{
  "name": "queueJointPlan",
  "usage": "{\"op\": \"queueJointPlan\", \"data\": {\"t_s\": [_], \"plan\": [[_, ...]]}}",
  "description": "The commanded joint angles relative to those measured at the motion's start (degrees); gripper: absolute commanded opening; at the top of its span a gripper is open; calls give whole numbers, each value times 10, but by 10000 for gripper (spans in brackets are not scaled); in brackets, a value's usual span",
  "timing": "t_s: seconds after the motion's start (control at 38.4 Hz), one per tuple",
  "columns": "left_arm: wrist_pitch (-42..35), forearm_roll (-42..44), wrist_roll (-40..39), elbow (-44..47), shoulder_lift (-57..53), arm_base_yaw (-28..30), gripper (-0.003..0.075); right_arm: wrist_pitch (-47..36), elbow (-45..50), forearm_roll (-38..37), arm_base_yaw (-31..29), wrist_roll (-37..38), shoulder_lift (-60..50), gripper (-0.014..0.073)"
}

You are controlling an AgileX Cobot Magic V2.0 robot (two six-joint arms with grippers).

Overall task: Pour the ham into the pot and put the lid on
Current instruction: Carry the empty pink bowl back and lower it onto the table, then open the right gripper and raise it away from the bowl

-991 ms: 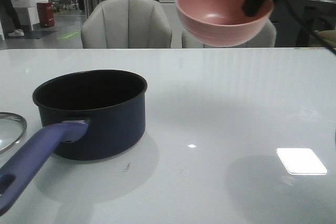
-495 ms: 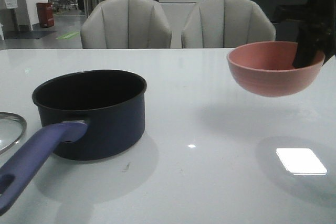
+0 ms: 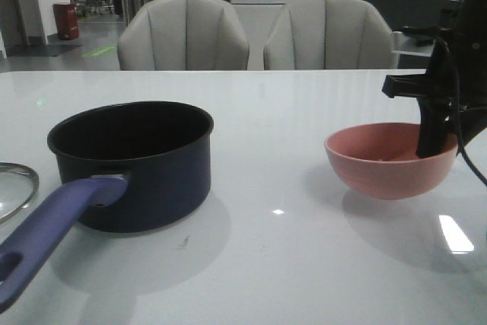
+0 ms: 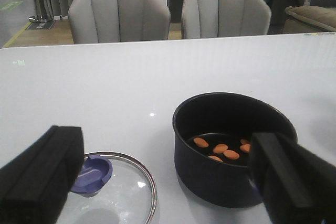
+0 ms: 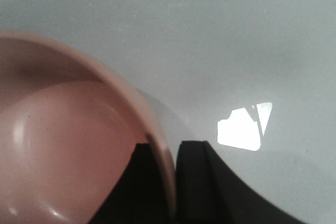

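A: What is the right end effector (image 5: 170, 182) doing?

B: It pinches the rim of the pink bowl (image 3: 388, 161), one finger inside and one outside. The bowl sits at or just above the tabletop (image 3: 304, 104) on the right, well apart from the pot (image 3: 133, 165), and looks empty.

A: And the ham?

B: The ham (image 4: 223, 149) lies on the black floor of the pot, several small orange pieces. So I judge pouring done; the step in hand is parking the bowl.

A: The left end effector?

B: The left end effector (image 4: 168, 182) hangs spread wide and holds nothing, above and between the lid (image 4: 113, 184) and the pot.

A: Next?

B: Likely the right one lets go of the rim. Then the left must close on the blue knob (image 4: 94, 174), lift the lid, which lies flat just beside the pot, and centre it on the rim.
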Motion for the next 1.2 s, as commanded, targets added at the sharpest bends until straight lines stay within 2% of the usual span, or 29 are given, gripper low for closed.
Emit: {"op": "queueJointPlan", "data": {"t_s": [0.0,0.13,0.18,0.39,0.55,0.78,1.17], "plan": [[-47,-1,1,-21,5,-5,669,-7,-13,6,-3,-5,-29,269],[-47,-1,1,-21,5,-5,669,-9,-13,-3,-3,-12,-31,389],[-47,-1,1,-21,5,-5,669,-8,-13,-4,-3,-27,-35,411],[-47,-1,1,-21,5,-5,669,-4,-11,-4,-3,-81,-95,413],[-47,-1,1,-21,5,-5,669,-32,21,28,3,-114,-187,413],[-47,-1,1,-21,5,-5,669,-146,124,37,40,-130,-334,413],[-45,-3,1,-21,5,-5,669,-371,381,37,115,-130,-598,413]]}}
